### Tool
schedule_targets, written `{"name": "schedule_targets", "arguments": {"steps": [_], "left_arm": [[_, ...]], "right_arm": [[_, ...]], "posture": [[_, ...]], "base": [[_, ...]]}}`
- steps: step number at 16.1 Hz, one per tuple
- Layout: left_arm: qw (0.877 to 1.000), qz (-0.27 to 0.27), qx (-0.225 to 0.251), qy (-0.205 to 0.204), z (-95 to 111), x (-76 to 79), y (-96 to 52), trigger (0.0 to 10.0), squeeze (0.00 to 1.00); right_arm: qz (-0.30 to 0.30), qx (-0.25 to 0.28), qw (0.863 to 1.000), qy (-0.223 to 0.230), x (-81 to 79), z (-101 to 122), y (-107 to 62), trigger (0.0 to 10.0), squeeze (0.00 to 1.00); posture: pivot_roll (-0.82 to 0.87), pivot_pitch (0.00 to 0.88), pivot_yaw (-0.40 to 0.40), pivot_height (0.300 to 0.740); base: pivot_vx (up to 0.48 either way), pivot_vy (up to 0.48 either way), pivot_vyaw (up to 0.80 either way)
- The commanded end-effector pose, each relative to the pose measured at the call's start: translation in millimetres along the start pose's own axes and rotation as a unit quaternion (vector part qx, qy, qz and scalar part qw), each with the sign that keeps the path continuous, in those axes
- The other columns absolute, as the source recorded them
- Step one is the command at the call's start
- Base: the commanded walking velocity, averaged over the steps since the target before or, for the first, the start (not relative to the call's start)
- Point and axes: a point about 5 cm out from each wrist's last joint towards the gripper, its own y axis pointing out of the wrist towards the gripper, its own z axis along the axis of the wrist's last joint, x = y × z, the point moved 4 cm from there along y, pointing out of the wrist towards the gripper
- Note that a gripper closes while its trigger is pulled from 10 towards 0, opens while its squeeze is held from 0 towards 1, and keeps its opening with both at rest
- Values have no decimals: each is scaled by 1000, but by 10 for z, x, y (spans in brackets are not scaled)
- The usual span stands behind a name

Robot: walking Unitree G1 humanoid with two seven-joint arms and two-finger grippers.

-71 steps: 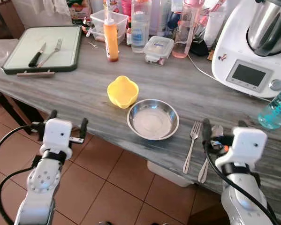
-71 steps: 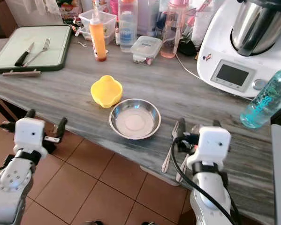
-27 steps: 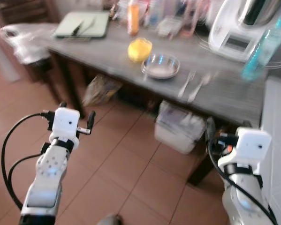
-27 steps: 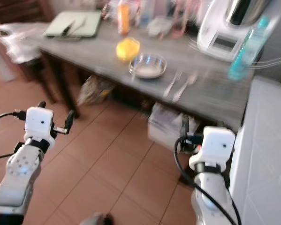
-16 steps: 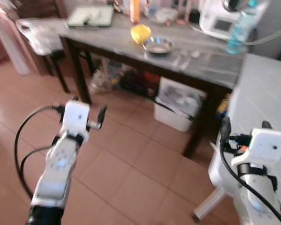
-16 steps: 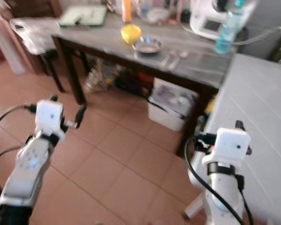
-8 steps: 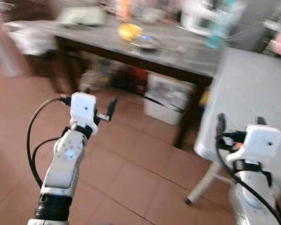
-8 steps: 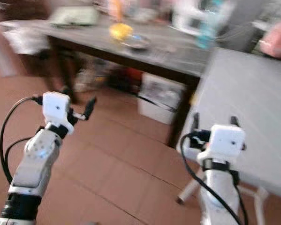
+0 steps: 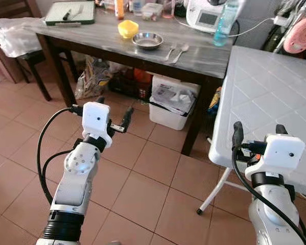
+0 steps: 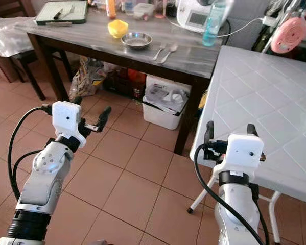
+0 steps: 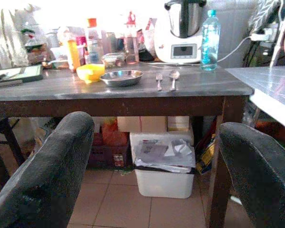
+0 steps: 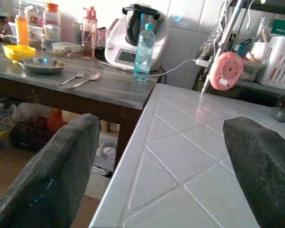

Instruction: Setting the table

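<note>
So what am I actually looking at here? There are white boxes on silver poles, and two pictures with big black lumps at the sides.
The silver poles are the arms of a walking robot, seen from two cameras on its head. Each white box is a wrist; the left gripper and right gripper each have two black fingers, spread open and holding nothing.

The other two pictures come from cameras on the wrists, looking out between those fingers, which are the black lumps.

The robot stands on a tiled floor, back from a grey table. On it lie a yellow bowl, a metal bowl, a fork and spoon side by side, a blue bottle, a kitchen machine and a green tray. A white table stands at the robot's right.
</note>
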Motion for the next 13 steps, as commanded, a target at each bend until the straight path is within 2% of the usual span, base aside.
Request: {"name": "schedule_targets", "arguments": {"steps": [1, 13], "left_arm": [[1000, -9, 3, -5, -3, 55, 21, 10000, 0], [1000, -26, 3, -7, -29, 104, 68, 10000, 0]], "right_arm": [[-7, 5, 1000, -8, 46, 44, -4, 10000, 0], [-26, 11, 1000, -4, 81, 66, 8, 10000, 0]], "posture": [[63, 96, -29, 740], [53, 90, -10, 740]], "base": [[0, -480, 0], [0, -480, 0]]}}
